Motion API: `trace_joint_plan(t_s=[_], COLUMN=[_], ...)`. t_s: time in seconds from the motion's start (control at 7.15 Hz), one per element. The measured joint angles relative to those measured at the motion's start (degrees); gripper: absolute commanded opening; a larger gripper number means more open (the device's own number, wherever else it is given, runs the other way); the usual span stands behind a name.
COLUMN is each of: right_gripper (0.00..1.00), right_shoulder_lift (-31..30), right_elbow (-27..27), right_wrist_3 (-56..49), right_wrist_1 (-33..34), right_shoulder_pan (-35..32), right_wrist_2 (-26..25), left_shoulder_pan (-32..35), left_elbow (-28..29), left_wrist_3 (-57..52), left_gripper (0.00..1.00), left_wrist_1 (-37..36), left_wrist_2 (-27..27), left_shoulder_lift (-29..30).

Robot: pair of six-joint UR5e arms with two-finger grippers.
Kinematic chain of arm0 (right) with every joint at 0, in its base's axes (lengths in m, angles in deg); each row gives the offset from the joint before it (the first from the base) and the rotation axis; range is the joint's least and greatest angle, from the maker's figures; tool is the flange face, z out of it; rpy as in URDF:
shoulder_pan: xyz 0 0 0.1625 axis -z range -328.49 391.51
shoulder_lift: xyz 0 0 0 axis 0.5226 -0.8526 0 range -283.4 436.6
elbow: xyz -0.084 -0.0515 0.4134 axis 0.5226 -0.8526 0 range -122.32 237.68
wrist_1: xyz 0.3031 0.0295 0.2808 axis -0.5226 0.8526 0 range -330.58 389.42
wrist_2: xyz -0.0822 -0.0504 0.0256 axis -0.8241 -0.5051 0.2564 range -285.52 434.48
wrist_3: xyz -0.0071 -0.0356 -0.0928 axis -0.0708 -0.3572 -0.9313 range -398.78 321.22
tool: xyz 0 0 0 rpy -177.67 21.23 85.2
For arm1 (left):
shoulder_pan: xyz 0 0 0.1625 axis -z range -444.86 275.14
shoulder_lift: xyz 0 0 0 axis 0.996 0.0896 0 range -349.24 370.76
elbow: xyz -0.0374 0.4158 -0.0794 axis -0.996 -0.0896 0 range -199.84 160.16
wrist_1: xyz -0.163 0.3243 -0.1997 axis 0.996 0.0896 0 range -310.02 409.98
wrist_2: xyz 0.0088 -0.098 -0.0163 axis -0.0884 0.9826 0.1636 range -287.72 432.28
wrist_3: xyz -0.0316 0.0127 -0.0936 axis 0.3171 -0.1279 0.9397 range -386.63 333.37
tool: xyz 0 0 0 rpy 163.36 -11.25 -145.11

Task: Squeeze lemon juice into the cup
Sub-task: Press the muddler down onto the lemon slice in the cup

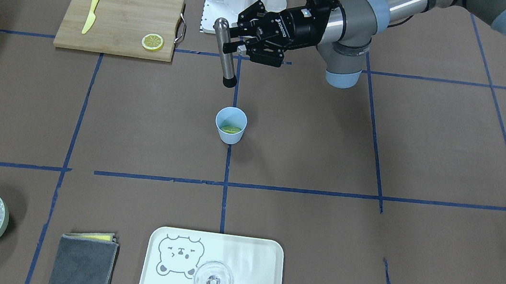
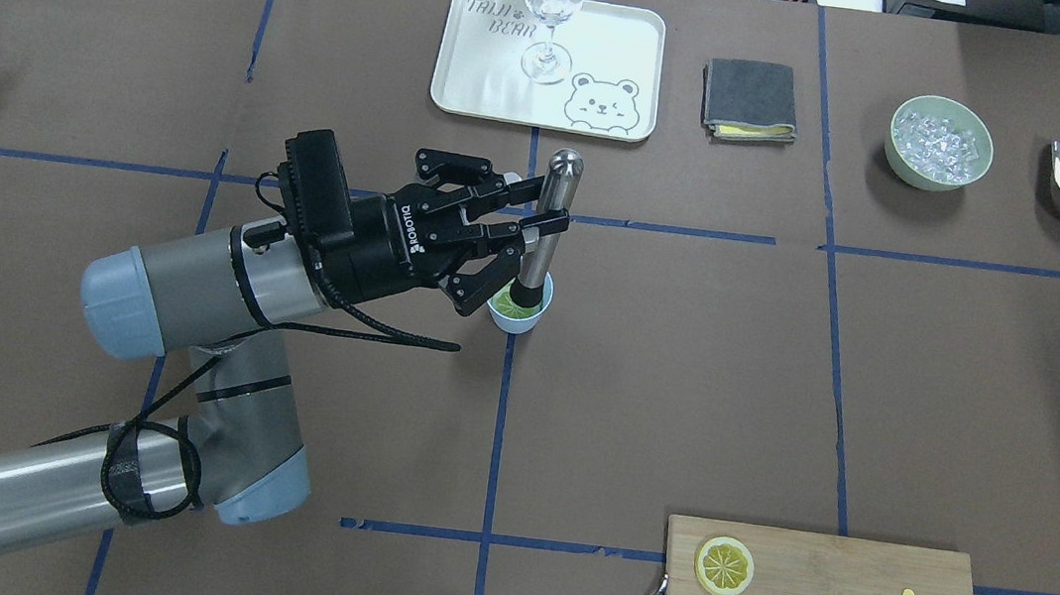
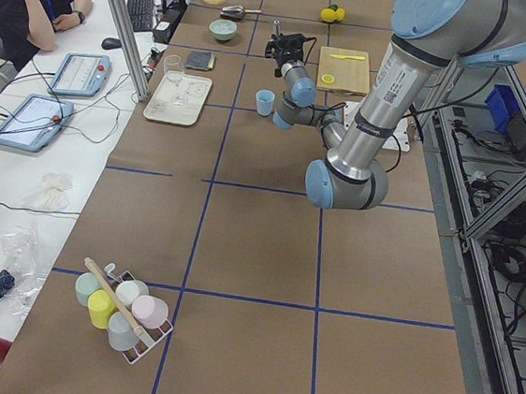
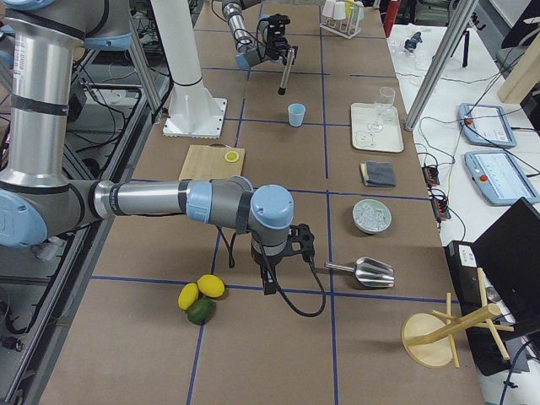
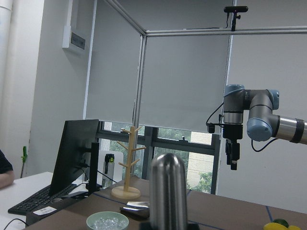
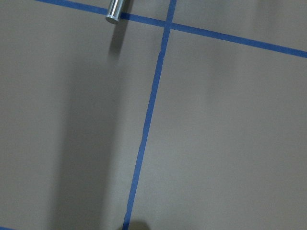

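We log the left arm [image 2: 192,289] reaching over mid-table. The right arm [image 4: 152,200] sits far off, well apart from the cup. The left claw is much the nearer, so we take the move to be its own.

The board [image 1: 118,19] lies off to the side of the left claw, nearer the robot's base and toward the robot's right. One lemon [image 1: 152,42] slice lies flat on it at the handle end, with neither claw near it.

The left claw [image 2: 533,216] is clamped on a steel rod [image 1: 225,56], gripping the upper part just under the domed top. The rod hangs roughly upright below the claw, black tip down.

The right claw [image 5: 233,160] points down at the table. Its fingers are parted.

The cup [image 1: 232,138] stands upright below the left claw. The overhead view puts the rod's tip over the cup's mouth. The front view shows a clear gap between tip and rim, so the tip is above the cup, not in it.

A yellow-green piece [image 1: 230,129] lies at the cup's bottom. We take it for lemon, but the detail is too fine to confirm.

Judgement: the move turns on rod axis against cup axis. They look nearly in line, so the press should run straight down along the rod. Any offset could catch the rim and tip the cup.
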Motion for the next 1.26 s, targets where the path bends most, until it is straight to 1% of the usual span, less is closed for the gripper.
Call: trace_joint_plan(t_s=[0.14,0.42,1.26], right_gripper=[1.00,1.00,1.00], right_shoulder_lift=[0.1,0.2,1.2], right_elbow=[0.0,0.0,-0.8], right_wrist_3=[0.0,0.1,0.1], right_wrist_1=[-0.2,-0.3,-0.4], right_shoulder_pan=[0.0,0.0,0.0], right_wrist_2=[0.0,0.0,-0.2], left_shoulder_pan=[0.0,-0.3,-0.3], left_elbow=[2.7,6.0,10.0], left_wrist_3=[-0.2,-0.3,-0.2], left_gripper=[0.00,0.00,0.00], left_wrist_1=[1.3,2.3,2.0], left_wrist_2=[-0.4,-1.3,-3.4], left_shoulder_lift=[0.5,1.0,2.2])
